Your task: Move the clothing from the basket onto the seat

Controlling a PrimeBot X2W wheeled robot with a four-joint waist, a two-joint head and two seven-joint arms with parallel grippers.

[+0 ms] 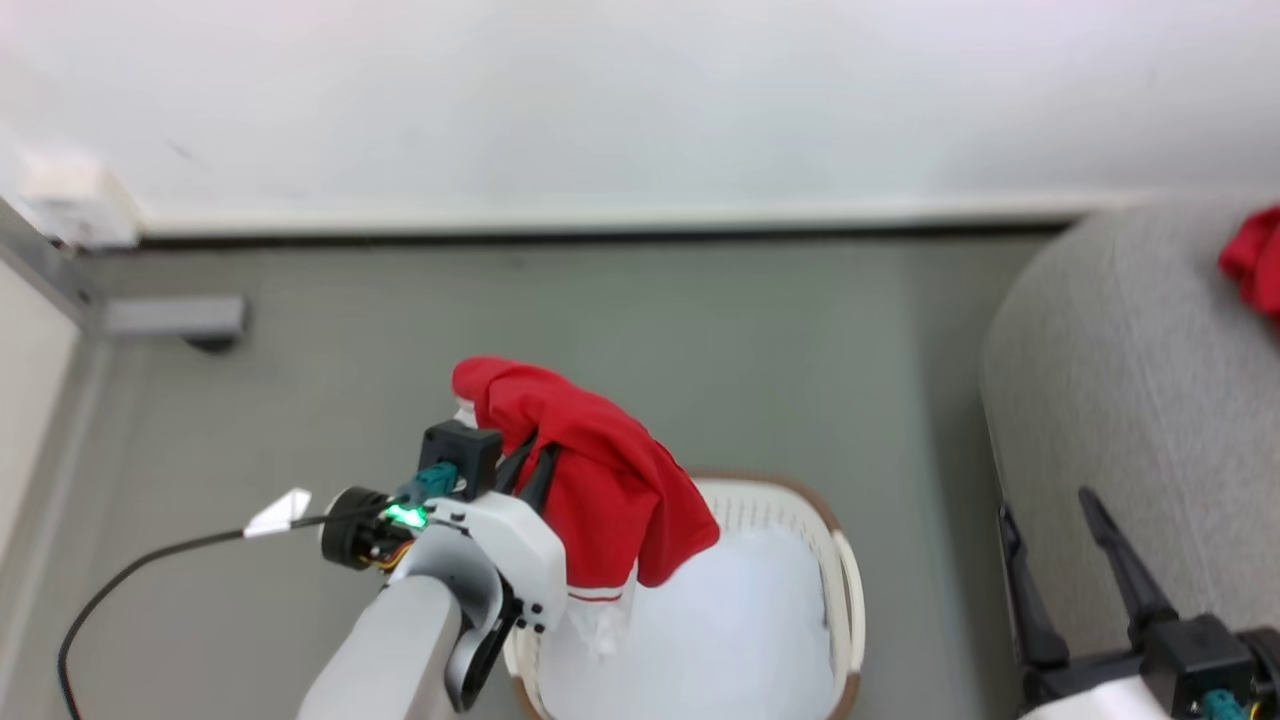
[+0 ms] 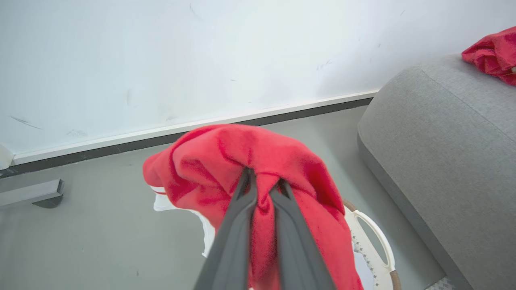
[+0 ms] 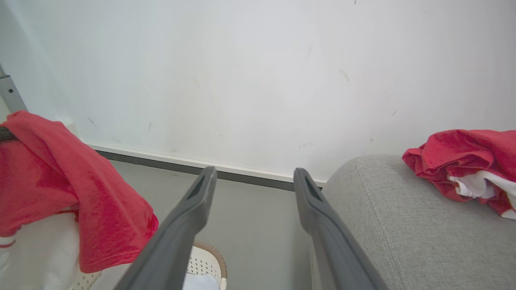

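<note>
Red clothing (image 1: 600, 470), two pieces: one in left jaws, one on seat (image 1: 1120, 380)

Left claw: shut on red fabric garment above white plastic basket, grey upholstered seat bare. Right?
Not bare: right wrist view shows a crumpled red-and-white garment on the grey woven seat. Left claw holding a red fabric garment above the white plastic basket stands.

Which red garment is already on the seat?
The crumpled garment lying on the grey seat; the other garment hangs from the left gripper over the basket.

A home-like room: grey upholstered seat (image 1: 1120, 400), laundry basket (image 1: 770, 505), white wall (image 1: 640, 90).
</note>
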